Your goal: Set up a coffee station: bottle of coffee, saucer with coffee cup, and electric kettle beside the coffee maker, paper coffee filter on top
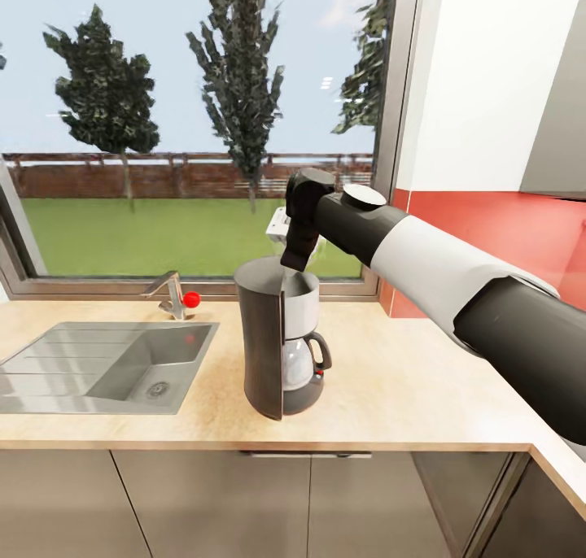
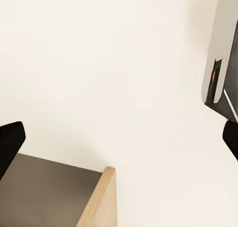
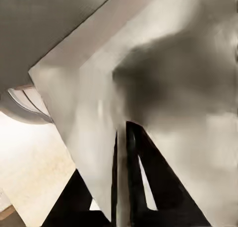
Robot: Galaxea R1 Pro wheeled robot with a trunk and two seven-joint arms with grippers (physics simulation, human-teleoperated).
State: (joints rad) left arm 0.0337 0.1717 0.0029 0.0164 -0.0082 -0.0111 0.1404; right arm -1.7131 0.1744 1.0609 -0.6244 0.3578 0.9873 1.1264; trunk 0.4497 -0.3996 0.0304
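The coffee maker (image 1: 277,346) stands upright on the kitchen countertop (image 1: 407,379), just right of the sink, its clear carafe facing right. My right arm reaches in from the right, and my right gripper (image 1: 291,261) points down just above the machine's white filter housing. In the right wrist view my right gripper (image 3: 123,152) is shut on the paper coffee filter (image 3: 94,103), a pale folded sheet pinched between the two black fingers close over the machine's top. My left gripper (image 2: 119,142) stands open before a white wall, holding nothing.
A grey steel sink (image 1: 106,363) with a tap (image 1: 172,294) and red knob lies left of the machine. A large window runs behind the counter. A red backsplash (image 1: 488,233) and a grey wall cabinet (image 1: 561,119) are at the right. The counter turns a corner at the right.
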